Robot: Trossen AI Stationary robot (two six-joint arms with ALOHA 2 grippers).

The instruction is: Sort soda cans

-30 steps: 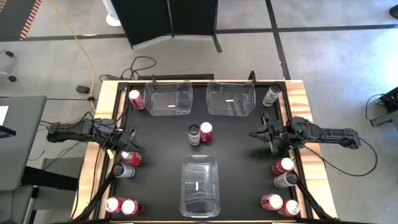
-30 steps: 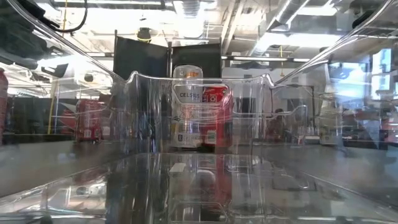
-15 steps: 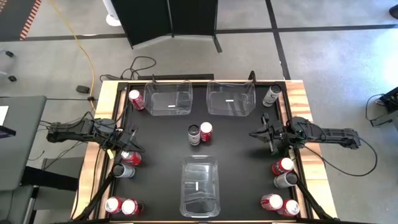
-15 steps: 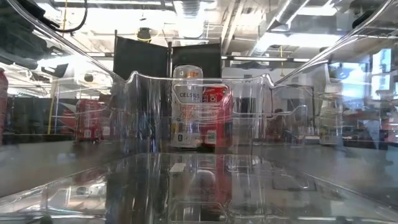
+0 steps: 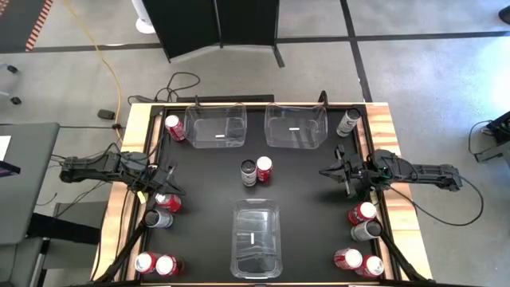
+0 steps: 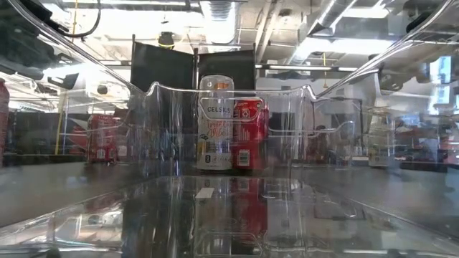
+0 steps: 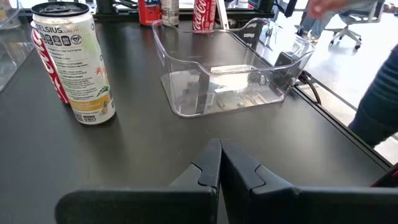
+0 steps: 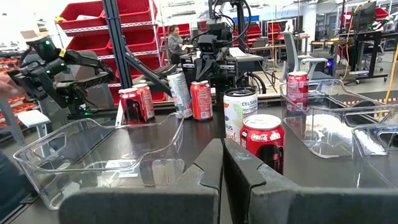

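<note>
Nothing moved; bins (image 5: pixel 256 237) empty.

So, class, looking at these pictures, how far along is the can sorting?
Done: nothing; all three clear plastic bins hold no cans. In hand: nothing; the left gripper and right gripper are shut on nothing at the table's sides. Left: every can, including the red cola can and pale grey can standing mid-table, plus the cans along both edges.
</note>
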